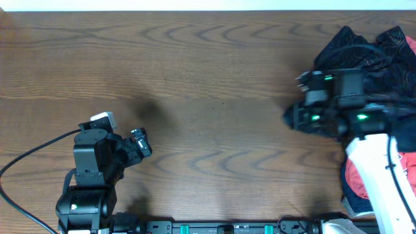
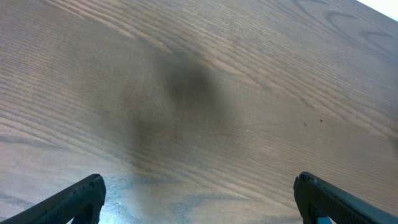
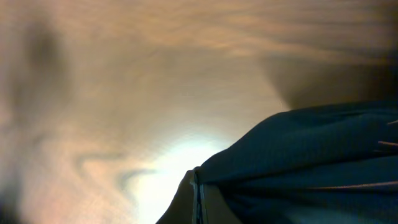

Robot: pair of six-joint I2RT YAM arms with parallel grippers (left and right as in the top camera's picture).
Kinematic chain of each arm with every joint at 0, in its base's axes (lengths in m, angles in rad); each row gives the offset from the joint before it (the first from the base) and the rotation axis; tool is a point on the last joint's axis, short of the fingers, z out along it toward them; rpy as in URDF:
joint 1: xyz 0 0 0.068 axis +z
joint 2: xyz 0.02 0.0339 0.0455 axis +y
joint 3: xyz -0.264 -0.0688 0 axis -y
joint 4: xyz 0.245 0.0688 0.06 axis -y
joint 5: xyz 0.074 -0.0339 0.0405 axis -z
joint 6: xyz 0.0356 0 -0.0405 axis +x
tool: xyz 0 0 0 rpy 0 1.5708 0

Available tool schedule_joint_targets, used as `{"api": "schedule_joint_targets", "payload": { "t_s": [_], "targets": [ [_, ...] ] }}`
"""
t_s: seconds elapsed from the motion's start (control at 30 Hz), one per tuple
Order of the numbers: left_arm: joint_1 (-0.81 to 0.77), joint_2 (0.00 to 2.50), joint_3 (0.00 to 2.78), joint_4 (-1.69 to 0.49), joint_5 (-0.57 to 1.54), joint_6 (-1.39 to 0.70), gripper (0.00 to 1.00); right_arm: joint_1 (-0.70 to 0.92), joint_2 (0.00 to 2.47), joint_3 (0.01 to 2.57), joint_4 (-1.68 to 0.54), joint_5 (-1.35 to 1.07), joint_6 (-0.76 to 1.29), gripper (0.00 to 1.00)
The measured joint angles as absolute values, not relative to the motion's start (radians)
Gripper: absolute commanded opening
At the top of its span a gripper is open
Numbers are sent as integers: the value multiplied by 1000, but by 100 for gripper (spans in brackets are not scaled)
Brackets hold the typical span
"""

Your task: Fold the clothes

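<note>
A heap of dark clothes (image 1: pixel 367 45) with reddish markings lies at the table's far right. My right gripper (image 1: pixel 291 119) sits at the heap's left edge. In the right wrist view its fingers (image 3: pixel 198 200) are pressed together on a fold of dark blue cloth (image 3: pixel 311 155), well above the wood. My left gripper (image 1: pixel 142 144) is at the front left, far from the clothes. In the left wrist view it (image 2: pixel 199 199) is wide open and empty over bare wood.
A red garment (image 1: pixel 411 170) lies at the right edge beside the right arm's white link (image 1: pixel 380 175). The brown wooden table (image 1: pixel 208 78) stretches between the two arms. A black cable (image 1: pixel 26 162) runs from the left arm.
</note>
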State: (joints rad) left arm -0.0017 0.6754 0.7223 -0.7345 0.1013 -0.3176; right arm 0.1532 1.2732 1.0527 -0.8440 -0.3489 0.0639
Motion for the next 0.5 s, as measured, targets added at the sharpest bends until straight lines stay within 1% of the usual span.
{"api": "schedule_joint_targets", "payload": {
  "t_s": [0.13,0.23,0.33,0.5],
  "targets": [
    [-2,676,722,-733,101,-317,98,309,1299,1018,-832,-373,53,1],
    [-2,677,722,-731,101,-317,98,427,1341,982,-756,-374,46,1],
    [-2,678,722,-727,101,-317,98,542,1402,965,-611,-380,51,1],
    [-2,678,723,-726,101,-317,98,709,1507,962,-235,-381,75,1]
  ]
}}
